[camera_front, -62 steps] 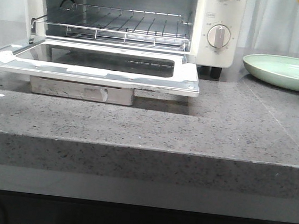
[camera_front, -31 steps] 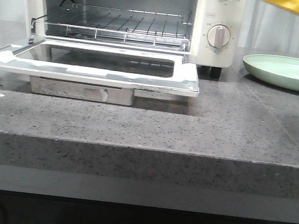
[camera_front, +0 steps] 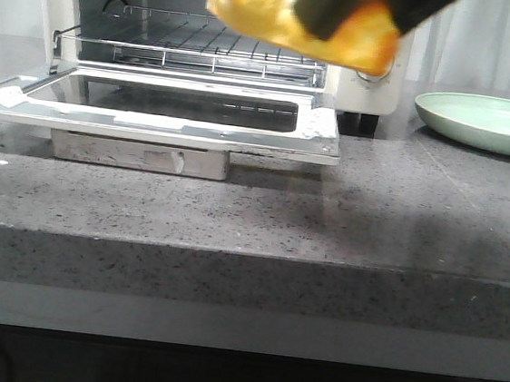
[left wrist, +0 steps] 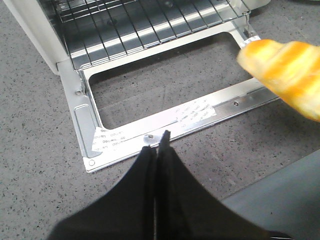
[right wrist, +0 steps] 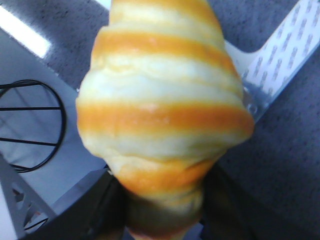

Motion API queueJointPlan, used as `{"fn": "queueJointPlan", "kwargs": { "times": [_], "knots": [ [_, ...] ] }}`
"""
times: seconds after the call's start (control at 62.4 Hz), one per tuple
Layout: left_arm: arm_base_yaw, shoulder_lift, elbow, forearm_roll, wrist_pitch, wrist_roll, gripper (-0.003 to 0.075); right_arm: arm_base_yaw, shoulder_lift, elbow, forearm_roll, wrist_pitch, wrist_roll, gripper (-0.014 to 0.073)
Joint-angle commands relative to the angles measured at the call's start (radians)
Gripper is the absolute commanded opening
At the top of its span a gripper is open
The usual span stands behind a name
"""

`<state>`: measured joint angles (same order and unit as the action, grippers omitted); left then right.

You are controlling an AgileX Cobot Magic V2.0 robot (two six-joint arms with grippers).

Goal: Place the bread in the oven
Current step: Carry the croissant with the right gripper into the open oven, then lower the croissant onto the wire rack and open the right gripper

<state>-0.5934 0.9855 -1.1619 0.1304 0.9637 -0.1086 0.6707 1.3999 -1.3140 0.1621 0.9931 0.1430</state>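
Observation:
The bread (camera_front: 264,14), a golden orange croissant with pale stripes, hangs in the air before the open oven (camera_front: 367,84), held by my right gripper (camera_front: 333,8), whose dark fingers (camera_front: 420,8) are shut on it. In the right wrist view the bread (right wrist: 162,100) fills the frame between the fingers (right wrist: 95,210). It also shows in the left wrist view (left wrist: 287,75), above the right end of the lowered oven door (left wrist: 200,112). The wire rack (camera_front: 196,53) is pulled partly out. My left gripper (left wrist: 159,142) is shut and empty, above the counter before the door.
A pale green plate (camera_front: 490,123) lies on the counter to the right of the oven. The open door (camera_front: 153,116) juts forward over the grey stone counter (camera_front: 324,226). A metal tray (camera_front: 140,153) sits under the door.
My right gripper has carried the bread from the top right corner leftward and down to in front of the oven's opening. Oven, plate and left gripper are unchanged.

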Motion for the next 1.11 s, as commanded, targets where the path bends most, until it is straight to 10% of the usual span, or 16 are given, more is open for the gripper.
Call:
{"fn": "queueJointPlan", "kwargs": {
  "times": [0.0,0.513,1.09],
  "knots": [
    [-0.002,-0.015,-0.024,0.002,-0.068,-0.011,-0.0018,0.026,0.039,-0.121,-0.108,-0.029,0.072,0.0015],
    [-0.002,-0.015,-0.024,0.002,-0.072,-0.011,-0.0018,0.019,0.402,-0.590,-0.468,0.070,0.299,0.0015],
    [-0.002,-0.015,-0.024,0.002,-0.064,-0.011,-0.0018,0.006,0.588,-0.770,-0.546,0.004,0.295,0.0015]
  ]
}}
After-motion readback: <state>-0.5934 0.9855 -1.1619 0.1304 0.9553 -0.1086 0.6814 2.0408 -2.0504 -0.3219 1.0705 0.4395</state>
